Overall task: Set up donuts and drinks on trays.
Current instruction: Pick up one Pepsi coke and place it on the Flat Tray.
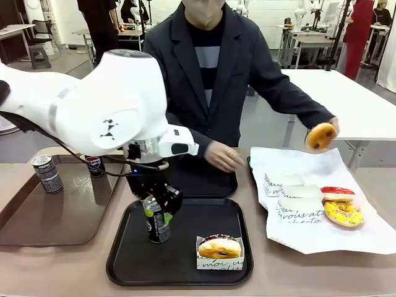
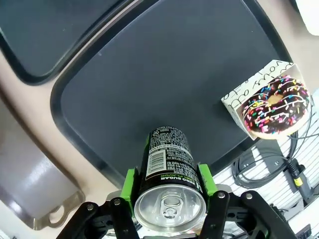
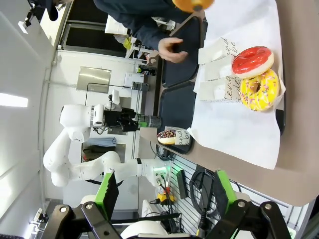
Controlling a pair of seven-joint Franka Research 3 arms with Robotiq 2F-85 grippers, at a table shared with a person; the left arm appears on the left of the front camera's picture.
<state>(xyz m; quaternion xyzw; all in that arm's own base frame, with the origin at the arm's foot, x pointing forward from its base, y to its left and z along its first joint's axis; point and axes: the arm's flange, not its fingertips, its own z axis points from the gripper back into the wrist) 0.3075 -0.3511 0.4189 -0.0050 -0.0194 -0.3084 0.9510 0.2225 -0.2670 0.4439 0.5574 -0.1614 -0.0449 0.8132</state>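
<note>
Left gripper (image 2: 168, 185) is clamped on the slim black soda can with green accents (image 1: 158, 224), green pads pressed on opposite sides just under the silver top, so the can hangs near-upright below the jaws. Its base is seen at or just above the floor of the near black plastic tray (image 1: 185, 229); contact can't be told. The spot under the jaws is bare, presumably picked so the can is kept clear of the chocolate sprinkled ring donut in its white printed paper sleeve (image 2: 275, 105), set well to one side of the jaws by the tray's rim. Step is judged as drink placement, release not yet made. Second black plastic tray (image 1: 198, 179) lies beyond the jaws, a person's hand (image 1: 224, 156) rested on it; a golden-glazed donut (image 1: 320, 136) with dark spots is held up in the person's other hand (image 1: 335, 125), likely meant for that tray. Right gripper (image 3: 165, 181) is held wide open, nothing between the jaws; red-iced donut (image 3: 253, 59) and yellow sprinkled donut (image 3: 259, 90) lie on the white paper sheet (image 3: 239, 129) far ahead of it. Grey-patterned can (image 1: 47, 173) is parked on the long brown tray (image 1: 68, 210).
</note>
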